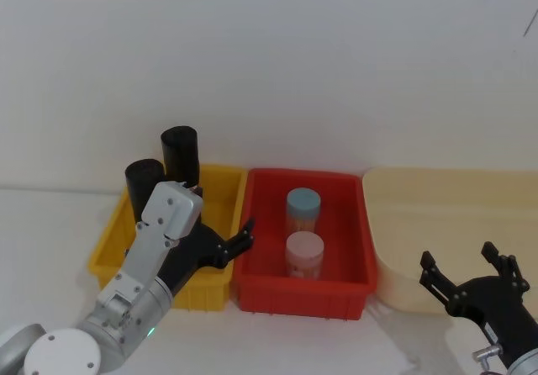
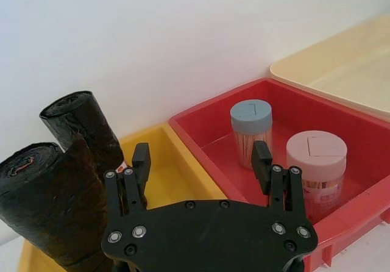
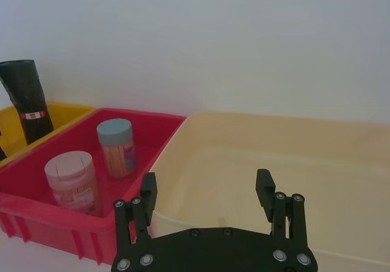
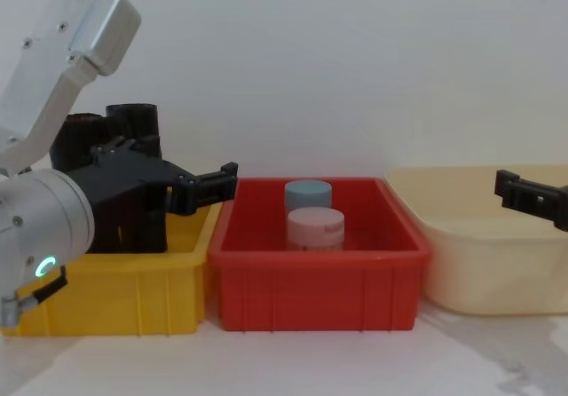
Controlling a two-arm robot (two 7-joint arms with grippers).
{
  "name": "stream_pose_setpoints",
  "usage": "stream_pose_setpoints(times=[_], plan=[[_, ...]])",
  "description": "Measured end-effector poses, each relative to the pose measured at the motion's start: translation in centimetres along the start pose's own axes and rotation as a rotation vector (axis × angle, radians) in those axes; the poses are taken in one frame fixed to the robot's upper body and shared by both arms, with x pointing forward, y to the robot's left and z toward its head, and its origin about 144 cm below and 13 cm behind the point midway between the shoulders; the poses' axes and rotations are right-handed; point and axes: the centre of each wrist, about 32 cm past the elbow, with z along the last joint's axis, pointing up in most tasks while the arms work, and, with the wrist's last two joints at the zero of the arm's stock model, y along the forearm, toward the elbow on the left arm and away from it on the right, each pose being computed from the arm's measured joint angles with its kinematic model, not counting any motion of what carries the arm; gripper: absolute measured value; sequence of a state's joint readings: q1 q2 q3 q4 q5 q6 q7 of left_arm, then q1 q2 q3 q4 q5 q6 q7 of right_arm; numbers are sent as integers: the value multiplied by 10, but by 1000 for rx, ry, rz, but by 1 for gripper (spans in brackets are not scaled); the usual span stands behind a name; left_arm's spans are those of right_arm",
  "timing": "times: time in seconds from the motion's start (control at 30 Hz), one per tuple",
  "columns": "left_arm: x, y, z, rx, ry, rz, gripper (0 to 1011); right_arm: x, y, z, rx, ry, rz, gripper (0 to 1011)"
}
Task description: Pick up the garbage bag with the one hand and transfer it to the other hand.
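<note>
The garbage bag [image 1: 145, 180], a plain black roll, stands upright in the yellow bin [image 1: 108, 245] and appears close by in the left wrist view [image 2: 49, 205]. Behind it stands a second black roll [image 1: 181, 152] with a red-and-white sticker [image 3: 24, 98]. My left gripper [image 1: 235, 242] is open over the right part of the yellow bin, just right of the rolls, with nothing between its fingers [image 2: 141, 156]. My right gripper [image 1: 462, 261] is open and holds nothing, low at the front of the beige tub [image 3: 274, 156].
A red bin [image 1: 303, 295] between the yellow bin and the beige tub holds a blue-lidded jar [image 1: 303, 209] and a pink-lidded jar [image 1: 304, 253]. A white wall rises right behind the bins.
</note>
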State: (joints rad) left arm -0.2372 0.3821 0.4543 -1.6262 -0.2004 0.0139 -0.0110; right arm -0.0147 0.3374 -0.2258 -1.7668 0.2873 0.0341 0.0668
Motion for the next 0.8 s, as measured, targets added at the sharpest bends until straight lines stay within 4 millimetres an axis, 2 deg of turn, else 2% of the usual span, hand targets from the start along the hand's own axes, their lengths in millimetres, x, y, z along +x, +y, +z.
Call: stream_pose_setpoints(times=[0.43, 0.8], plan=[[0, 0, 0, 0, 0, 0, 1000, 2, -2, 0, -1, -1, 10, 1000], [0, 0, 0, 0, 0, 0, 1000, 6, -3, 7, 2, 0, 102, 1000]])
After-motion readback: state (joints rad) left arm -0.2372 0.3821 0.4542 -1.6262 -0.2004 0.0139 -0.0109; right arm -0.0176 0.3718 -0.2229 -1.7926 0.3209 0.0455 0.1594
